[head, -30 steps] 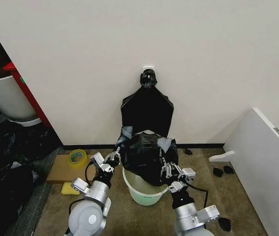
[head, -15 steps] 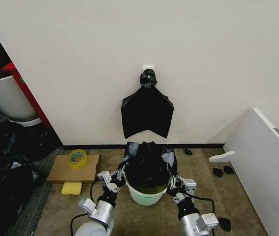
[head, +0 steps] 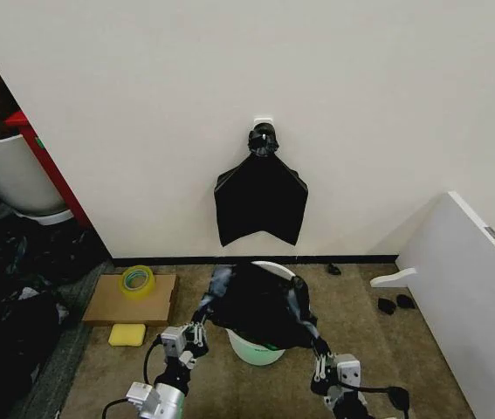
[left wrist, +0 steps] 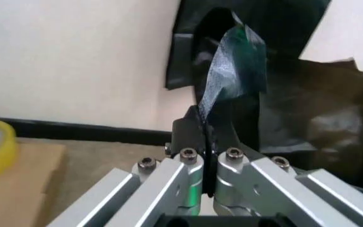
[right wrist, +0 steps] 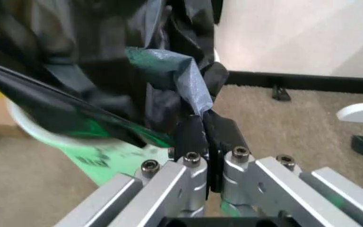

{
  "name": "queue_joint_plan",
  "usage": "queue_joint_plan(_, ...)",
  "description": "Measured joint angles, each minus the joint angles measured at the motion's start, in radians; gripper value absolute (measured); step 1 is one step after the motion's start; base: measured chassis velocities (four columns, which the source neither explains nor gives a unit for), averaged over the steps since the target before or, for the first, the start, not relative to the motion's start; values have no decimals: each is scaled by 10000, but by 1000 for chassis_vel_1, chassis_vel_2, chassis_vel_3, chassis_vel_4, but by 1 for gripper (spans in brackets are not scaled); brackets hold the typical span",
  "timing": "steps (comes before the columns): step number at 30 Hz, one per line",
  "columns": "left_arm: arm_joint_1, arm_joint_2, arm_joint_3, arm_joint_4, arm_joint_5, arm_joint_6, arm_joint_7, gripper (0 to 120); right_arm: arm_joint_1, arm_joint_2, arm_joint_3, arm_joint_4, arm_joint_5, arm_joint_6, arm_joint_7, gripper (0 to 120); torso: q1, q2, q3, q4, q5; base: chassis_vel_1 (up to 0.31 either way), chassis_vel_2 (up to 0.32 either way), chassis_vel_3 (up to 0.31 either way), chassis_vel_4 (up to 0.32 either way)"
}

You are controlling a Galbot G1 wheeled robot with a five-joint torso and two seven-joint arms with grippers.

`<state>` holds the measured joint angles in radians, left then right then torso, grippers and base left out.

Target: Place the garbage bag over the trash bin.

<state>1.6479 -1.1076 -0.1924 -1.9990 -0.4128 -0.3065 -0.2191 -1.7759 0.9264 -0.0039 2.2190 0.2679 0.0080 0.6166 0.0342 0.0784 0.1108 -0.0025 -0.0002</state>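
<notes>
Garbage bag (head: 258, 302) stretched between left gripper (head: 197, 329) and right gripper (head: 319, 350).

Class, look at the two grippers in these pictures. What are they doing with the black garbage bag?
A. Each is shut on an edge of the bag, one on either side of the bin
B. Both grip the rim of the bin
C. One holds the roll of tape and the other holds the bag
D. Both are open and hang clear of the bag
A: the left gripper and right gripper each have jaws closed on the garbage bag, stretched over the trash bin.
</notes>
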Motion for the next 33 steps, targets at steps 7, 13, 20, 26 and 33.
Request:
queue_joint_plan(7,326,149,-32,-90,920,437,-1030,0,248,148,-36,-586,-392,-126,-430,0,0,0,0,0,-5,0,0,0,0)
queue_joint_plan(13,456,203,103,-91,1448,844,-1469,0,426,54,92,-1220,-1089,-269,-722,0,0,0,1,0,-4,0,0,0,0)
queue_joint_plan(20,395,106,605,254,1817,1320,-1826,0,581,-158,238,-1692,-1818,-461,-818,0,1,-2,1,0,-4,0,0,0,0)
queue_joint_plan(26,75,-201,964,873,1901,1751,-2163,0,944,-516,403,-2445,-2301,-280,-1018,0,2,-2,1,-1,-3,0,0,0,0)
queue_joint_plan(33,-364,-677,896,1233,1315,2004,-2298,0,1435,-378,610,-3400,-3048,432,-1343,0,2,-2,2,0,-3,0,0,0,0)
